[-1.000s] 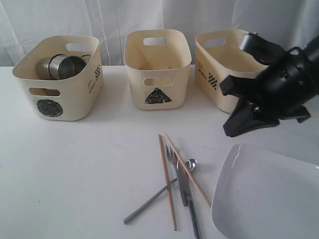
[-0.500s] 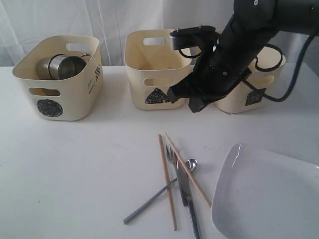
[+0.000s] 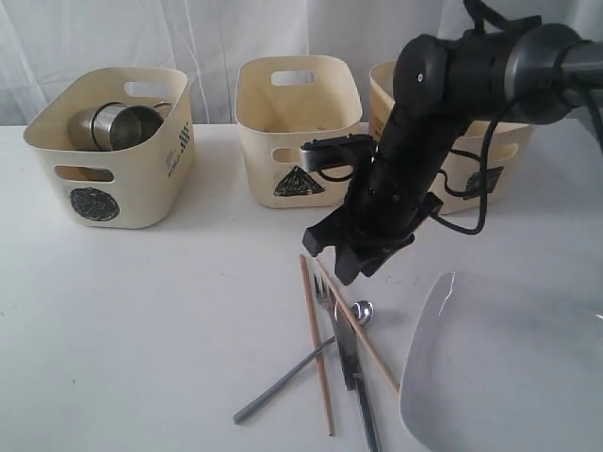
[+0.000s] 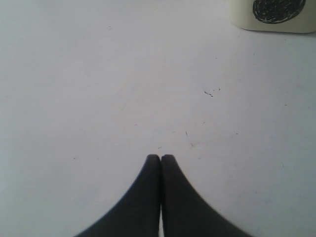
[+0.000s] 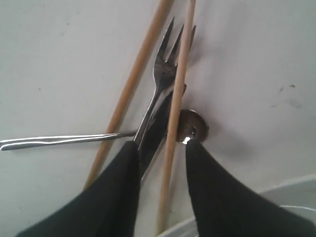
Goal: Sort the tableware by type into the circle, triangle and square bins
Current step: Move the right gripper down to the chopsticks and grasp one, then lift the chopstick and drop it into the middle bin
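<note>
Two chopsticks (image 5: 131, 84), a fork (image 5: 165, 74) and a knife (image 5: 157, 126) are hovered over by the open right hand (image 5: 161, 145) near the tabletop's (image 3: 141, 311) middle. The left hand (image 4: 160, 158) is held closed, empty.

1. Bare table (image 3: 141, 320) left of the cutlery gives wide passage; the left gripper (image 4: 160, 159), tips pressed together, hangs over bare surface.
2. The chopsticks (image 3: 317, 348), fork (image 3: 323, 287), knife (image 3: 347, 353) and spoon (image 3: 283, 383) cross and touch, leaving only narrow gaps.
3. The white plate (image 3: 509, 377) crowds the pile's right side.
4. The right gripper (image 5: 160, 144), jaws apart, straddles one chopstick just above the pile.
</note>
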